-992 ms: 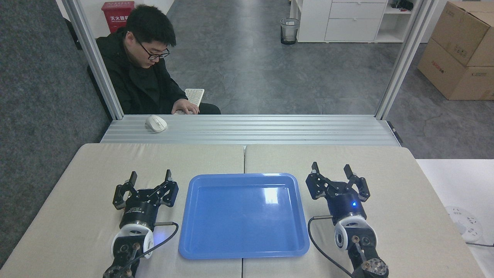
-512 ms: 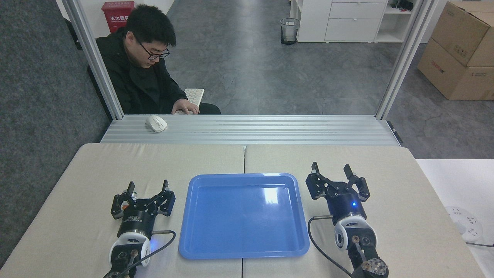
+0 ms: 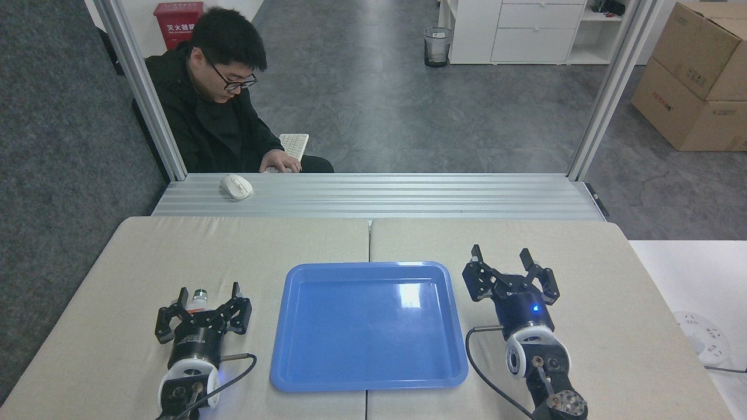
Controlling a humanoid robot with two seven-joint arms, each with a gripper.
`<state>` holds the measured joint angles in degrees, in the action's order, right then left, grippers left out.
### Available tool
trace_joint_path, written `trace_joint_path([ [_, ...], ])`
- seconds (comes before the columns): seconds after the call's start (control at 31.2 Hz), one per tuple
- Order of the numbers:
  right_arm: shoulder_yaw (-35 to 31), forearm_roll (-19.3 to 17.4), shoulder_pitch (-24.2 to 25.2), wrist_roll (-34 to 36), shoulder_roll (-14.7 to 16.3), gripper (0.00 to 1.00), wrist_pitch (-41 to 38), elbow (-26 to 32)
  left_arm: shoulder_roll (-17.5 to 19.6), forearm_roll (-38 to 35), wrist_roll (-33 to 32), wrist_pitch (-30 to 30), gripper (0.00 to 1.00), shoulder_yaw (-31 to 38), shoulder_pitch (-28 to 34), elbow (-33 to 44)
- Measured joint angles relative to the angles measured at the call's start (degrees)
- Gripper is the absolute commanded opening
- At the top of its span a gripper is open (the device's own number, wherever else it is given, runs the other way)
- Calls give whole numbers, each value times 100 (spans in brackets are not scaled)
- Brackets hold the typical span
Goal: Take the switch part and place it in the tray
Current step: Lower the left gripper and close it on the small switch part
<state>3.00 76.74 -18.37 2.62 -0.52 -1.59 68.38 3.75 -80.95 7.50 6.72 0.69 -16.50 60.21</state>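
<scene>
The switch part (image 3: 200,298) stands on the beige table left of the blue tray (image 3: 369,344); its grey-green cap and a white and orange body show. It sits below and beyond my left gripper (image 3: 209,293), in view nearer the left finger, and the gripper is open without closing on it. My right gripper (image 3: 501,255) is held open above the table just right of the tray, with nothing between its fingers. The tray holds nothing.
Behind the table runs an aluminium rail with a white mouse (image 3: 236,186) on it. A person in black (image 3: 213,116) sits beyond it at a keyboard (image 3: 293,144). A white round socket (image 3: 702,338) lies on the side surface at the right.
My left arm has drawn back toward the near left edge and lowered, and the switch part now shows between its open fingers. The right arm and the tray have not moved.
</scene>
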Motion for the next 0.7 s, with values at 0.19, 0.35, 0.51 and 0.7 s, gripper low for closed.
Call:
trace_joint_path([
  [0.19, 0, 0, 0, 0, 0, 100, 0, 0, 22, -25, -11, 17, 100, -19, 20, -88],
  [0.35, -1, 0, 0, 3, 0, 100, 0, 0, 41, -37, -13, 36, 100, -32, 24, -194],
  [0.51, -1, 0, 0, 5, 0, 100, 0, 0, 57, -47, -14, 37, 100, -41, 30, -277],
  [0.7, -1, 0, 0, 6, 0, 100, 1, 0, 76, -54, -15, 43, 100, -50, 31, -357],
])
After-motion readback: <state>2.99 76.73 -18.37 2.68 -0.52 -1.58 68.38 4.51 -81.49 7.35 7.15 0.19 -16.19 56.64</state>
